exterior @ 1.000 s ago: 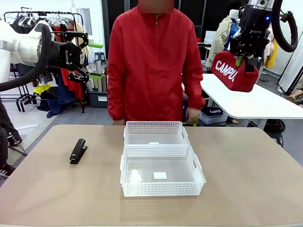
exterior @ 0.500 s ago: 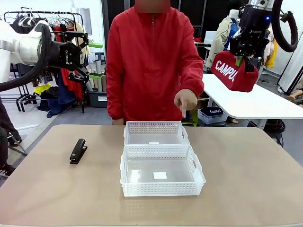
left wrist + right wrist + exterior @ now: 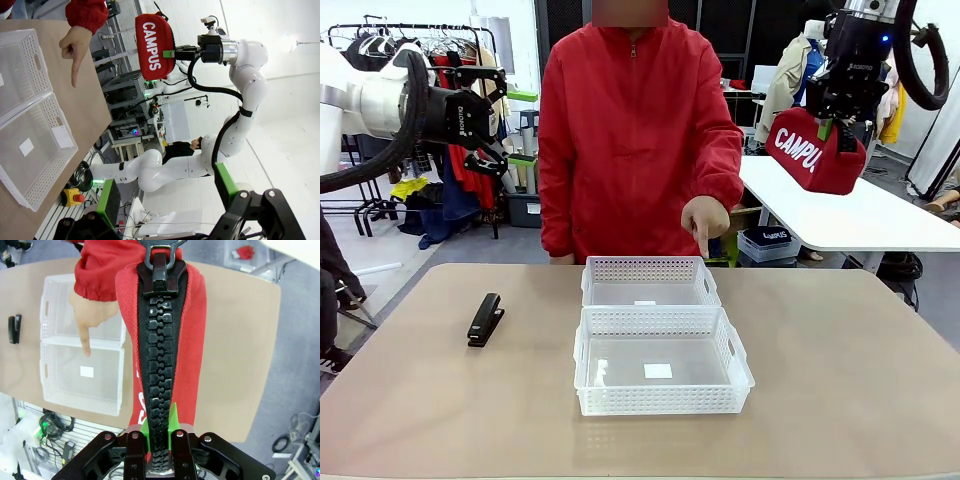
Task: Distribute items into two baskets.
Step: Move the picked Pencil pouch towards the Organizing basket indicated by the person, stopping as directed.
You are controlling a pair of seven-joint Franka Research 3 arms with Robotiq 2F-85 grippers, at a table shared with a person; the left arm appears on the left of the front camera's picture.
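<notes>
High at the right, my right gripper [image 3: 832,126] is shut on the red CAMPUS pouch [image 3: 815,152], which hangs from it well above the table. In the right wrist view the pouch's black zipper [image 3: 160,365] runs up from the shut gripper [image 3: 159,436]. The black stapler [image 3: 485,319] lies on the table's left side. Two white baskets stand mid-table, the smaller far one [image 3: 650,268] touching the larger near one [image 3: 660,400]. My left gripper [image 3: 486,106] is open, raised at the far left. The person's hand [image 3: 703,220] points a finger down over the far basket's right end.
A person in a red jacket [image 3: 635,140] stands at the far edge behind the baskets. Bare tabletop [image 3: 840,370] lies right of the baskets and in front of the stapler. From the left wrist, I see the pouch [image 3: 152,47], the pointing hand [image 3: 75,47] and both baskets.
The person's hand has come up from beside the body and now points down over the far basket. Both arms and the pouch have stayed still.
</notes>
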